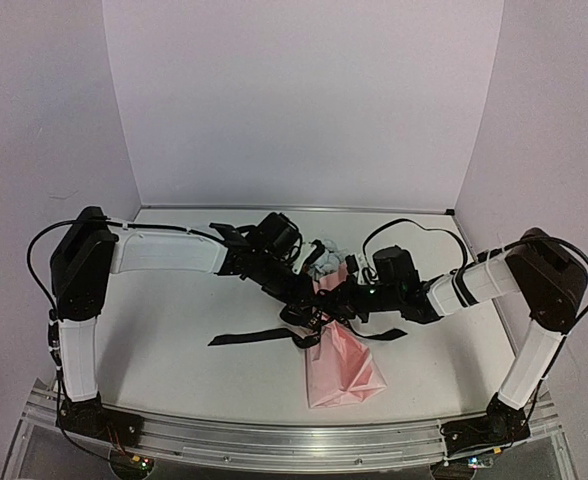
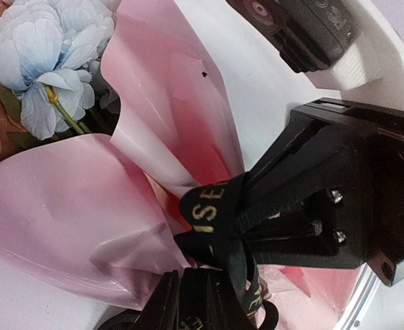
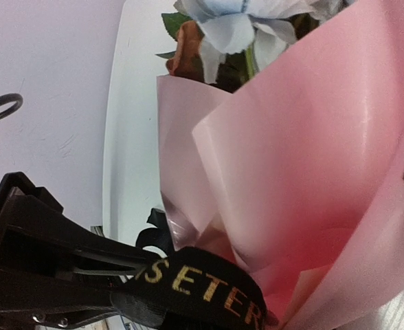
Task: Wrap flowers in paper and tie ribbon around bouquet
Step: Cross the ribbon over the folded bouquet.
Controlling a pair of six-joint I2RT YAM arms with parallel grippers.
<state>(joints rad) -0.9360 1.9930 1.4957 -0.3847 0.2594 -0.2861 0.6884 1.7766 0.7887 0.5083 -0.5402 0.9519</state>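
Note:
The bouquet lies on the table with its pink paper (image 1: 344,375) flaring toward the near edge. The pale blue and orange-brown flowers (image 1: 324,262) point toward the back. A black ribbon (image 2: 209,210) with gold lettering is cinched round the paper's narrow waist. My left gripper (image 2: 188,285) is pinched on a ribbon strand right at the knot. My right gripper (image 2: 251,213) comes in from the opposite side, shut on the ribbon at the same spot. In the right wrist view the ribbon (image 3: 209,289) covers my own fingertips, under the paper (image 3: 305,151) and flowers (image 3: 229,27).
Loose ribbon tails trail on the tabletop to the left (image 1: 249,337) and right (image 1: 379,335) of the bouquet. A black cable loop (image 1: 414,228) arches behind the right wrist. An aluminium rail (image 1: 294,440) runs along the near edge, with pale walls on three sides.

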